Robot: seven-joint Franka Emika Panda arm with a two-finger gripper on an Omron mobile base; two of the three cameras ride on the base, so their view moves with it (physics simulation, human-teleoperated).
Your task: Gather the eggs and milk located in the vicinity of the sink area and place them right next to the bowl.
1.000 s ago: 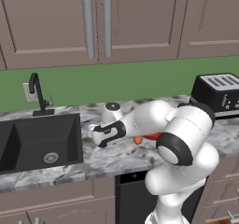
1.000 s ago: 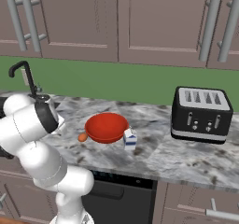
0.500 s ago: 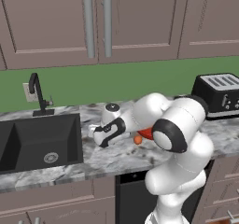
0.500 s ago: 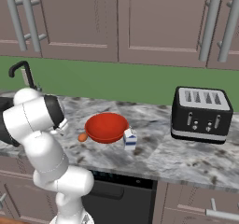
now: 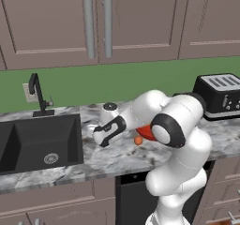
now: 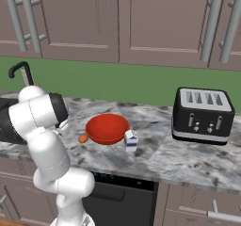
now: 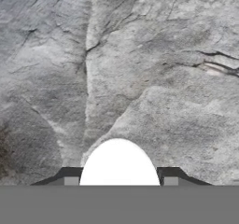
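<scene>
The dark two-finger gripper (image 7: 119,181) was closed on the small white oval egg (image 7: 119,164) near the black sink (image 5: 40,142), so lifting straight seemed safest.

We see our arm (image 5: 173,125) folded at centre frame, forearm reaching left with the gripper (image 5: 93,136) low; in the hand view its fingertips (image 7: 70,175) press both sides of the white egg (image 7: 119,162)
</scene>
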